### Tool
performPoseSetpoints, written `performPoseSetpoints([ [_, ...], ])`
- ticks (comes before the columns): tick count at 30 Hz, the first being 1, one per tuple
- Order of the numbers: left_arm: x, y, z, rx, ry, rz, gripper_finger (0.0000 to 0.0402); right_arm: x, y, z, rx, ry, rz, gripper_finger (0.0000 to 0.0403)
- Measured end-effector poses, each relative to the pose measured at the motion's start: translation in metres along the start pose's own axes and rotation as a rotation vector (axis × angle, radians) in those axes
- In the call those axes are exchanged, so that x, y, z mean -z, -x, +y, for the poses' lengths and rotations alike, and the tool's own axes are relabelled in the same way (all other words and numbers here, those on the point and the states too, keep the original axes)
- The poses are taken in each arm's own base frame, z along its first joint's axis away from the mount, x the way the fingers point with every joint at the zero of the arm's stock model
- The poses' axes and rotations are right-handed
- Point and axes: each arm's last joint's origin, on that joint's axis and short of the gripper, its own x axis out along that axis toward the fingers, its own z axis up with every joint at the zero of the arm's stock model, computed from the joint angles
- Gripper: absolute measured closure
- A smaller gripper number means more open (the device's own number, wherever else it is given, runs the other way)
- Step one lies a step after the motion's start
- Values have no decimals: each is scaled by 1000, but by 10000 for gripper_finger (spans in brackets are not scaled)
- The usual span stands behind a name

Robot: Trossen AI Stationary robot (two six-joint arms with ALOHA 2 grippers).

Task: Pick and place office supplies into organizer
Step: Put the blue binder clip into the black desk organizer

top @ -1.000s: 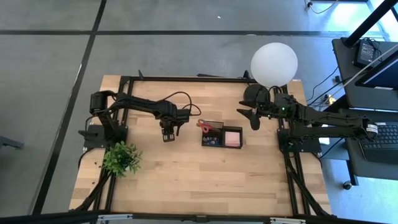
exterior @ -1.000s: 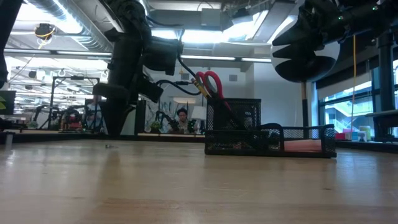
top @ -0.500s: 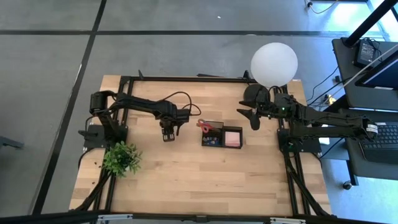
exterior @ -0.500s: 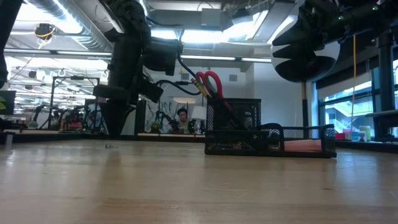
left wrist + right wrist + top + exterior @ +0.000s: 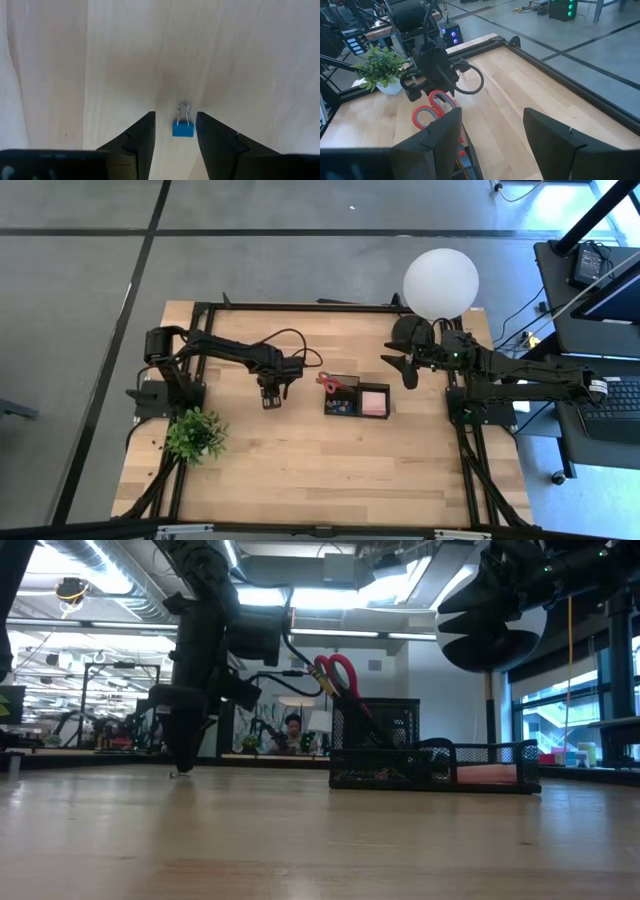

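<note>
A small blue binder clip [image 5: 183, 126] lies flat on the wooden table, its wire handles pointing away from the camera. My left gripper [image 5: 175, 114] [image 5: 268, 401] points straight down over it, open, with one finger on each side of the clip and a gap to each. The black mesh organizer [image 5: 357, 400] [image 5: 430, 765] stands to its right, with red-handled scissors [image 5: 329, 381] [image 5: 335, 670] upright in its tall cup and a pink sticky pad [image 5: 374, 401] in its tray. My right gripper [image 5: 405, 370] [image 5: 492, 117] hangs open, raised, right of the organizer.
A green potted plant [image 5: 196, 434] stands near the table's left edge, nearer than my left arm. A lamp with a white globe [image 5: 440, 283] stands at the far right, beside my right arm. Bare wood [image 5: 330, 470] stretches across the near half of the table.
My left gripper has sunk a little toward the table, and its fingertips now stand just above the wood at the clip. It has not opened or shut.
</note>
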Motion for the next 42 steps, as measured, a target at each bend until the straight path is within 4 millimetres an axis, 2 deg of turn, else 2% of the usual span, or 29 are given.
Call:
performPoseSetpoints([
  [28,3,0,0,7,-2,29,265,0,0,0,1,0,0,185],
  [37,1,-17,-3,16,-15,108,265,0,0,0,1,2,0,185],
  [42,0,-19,-3,12,-50,109,266,0,0,0,1,22,0,185],
])
